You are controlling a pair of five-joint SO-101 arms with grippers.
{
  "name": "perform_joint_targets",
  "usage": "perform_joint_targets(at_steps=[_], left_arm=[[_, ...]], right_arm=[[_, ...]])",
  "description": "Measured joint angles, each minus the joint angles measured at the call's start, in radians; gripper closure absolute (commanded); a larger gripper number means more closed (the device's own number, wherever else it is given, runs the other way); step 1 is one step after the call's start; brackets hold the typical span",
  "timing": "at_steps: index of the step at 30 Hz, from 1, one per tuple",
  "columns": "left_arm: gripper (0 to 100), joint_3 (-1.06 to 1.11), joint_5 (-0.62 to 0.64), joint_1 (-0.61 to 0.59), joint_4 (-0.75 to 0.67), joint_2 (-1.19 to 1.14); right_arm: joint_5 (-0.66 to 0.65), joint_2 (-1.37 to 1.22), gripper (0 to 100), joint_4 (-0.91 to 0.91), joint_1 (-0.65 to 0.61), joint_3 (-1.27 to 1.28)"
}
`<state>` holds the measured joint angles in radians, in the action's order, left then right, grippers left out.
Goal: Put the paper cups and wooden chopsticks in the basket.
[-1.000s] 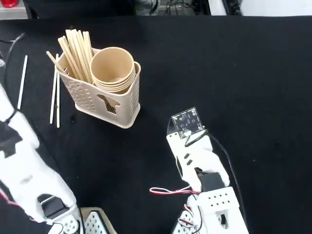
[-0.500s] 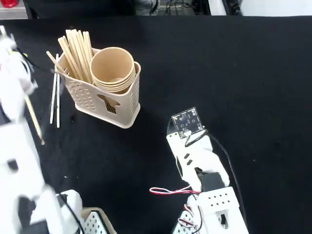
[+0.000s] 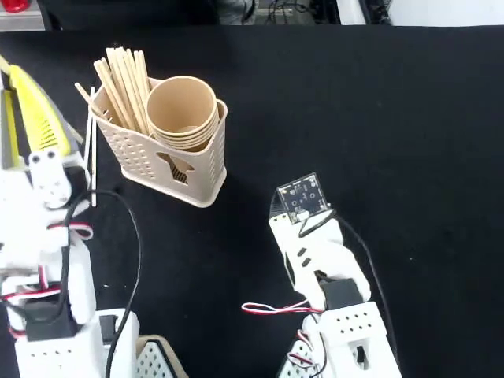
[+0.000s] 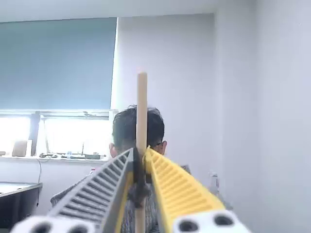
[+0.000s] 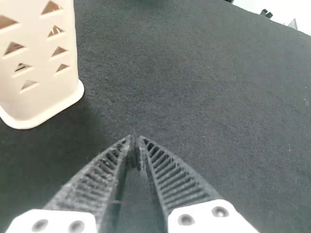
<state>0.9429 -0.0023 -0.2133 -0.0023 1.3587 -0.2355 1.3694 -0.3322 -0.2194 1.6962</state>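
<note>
The beige basket [image 3: 169,161] stands at the back left of the black table and holds a bundle of wooden chopsticks [image 3: 124,83] and a stack of paper cups [image 3: 183,110]. Left of it, my left gripper [image 3: 12,75], with yellow fingers, is raised off the table. In the left wrist view this gripper [image 4: 138,154] is shut on one chopstick [image 4: 141,111] that sticks out past the fingertips. Two loose chopsticks [image 3: 93,157] lie on the table beside the basket. My right gripper [image 5: 132,141] is shut on nothing, low over the cloth near the basket's corner [image 5: 39,63].
The right arm [image 3: 319,256] rests at the front middle of the table, and the left arm's base [image 3: 47,315] is at the front left. Black cloth [image 3: 378,118] stretches right of the basket. Cables [image 3: 272,307] trail by the right arm's base.
The left arm swung up from the table's left side with one chopstick in its gripper. The stick that lay at the far left is now hidden behind the left arm. The right arm stayed still.
</note>
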Motion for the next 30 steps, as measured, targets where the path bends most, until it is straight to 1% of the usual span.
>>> perform_joint_targets(at_steps=[3, 6, 9, 12, 19, 22, 23, 26, 28, 30], left_arm=[[97, -0.002, 0.043, 0.008, -0.060, -0.044], [97, -0.055, 0.109, -0.006, -0.098, -0.126], [97, -0.138, 0.157, -0.021, -0.100, -0.224], [97, -0.212, 0.173, -0.021, -0.086, -0.308], [97, -0.302, 0.226, 0.003, -0.086, -0.540], [97, -0.308, 0.256, 0.005, -0.110, -0.644], [96, -0.308, 0.259, 0.006, -0.120, -0.678], [87, -0.308, 0.256, 0.006, -0.126, -0.779], [84, -0.308, 0.215, 0.015, -0.120, -0.842], [83, -0.318, 0.167, 0.023, -0.068, -0.887]], right_arm=[[0.000, 0.000, 98.3, 0.000, 0.000, 0.000], [0.000, 0.000, 98.3, 0.000, 0.000, 0.000], [0.000, 0.000, 98.3, 0.000, 0.000, 0.000], [0.000, 0.000, 98.3, 0.000, 0.000, 0.000], [0.000, 0.000, 98.3, 0.000, 0.000, 0.000], [0.000, 0.000, 98.3, 0.000, 0.000, 0.000], [0.000, 0.000, 98.3, 0.000, 0.000, 0.000], [0.000, 0.000, 98.3, 0.000, 0.000, 0.000], [0.000, 0.000, 98.3, 0.000, 0.000, 0.000], [0.000, 0.000, 98.3, 0.000, 0.000, 0.000]])
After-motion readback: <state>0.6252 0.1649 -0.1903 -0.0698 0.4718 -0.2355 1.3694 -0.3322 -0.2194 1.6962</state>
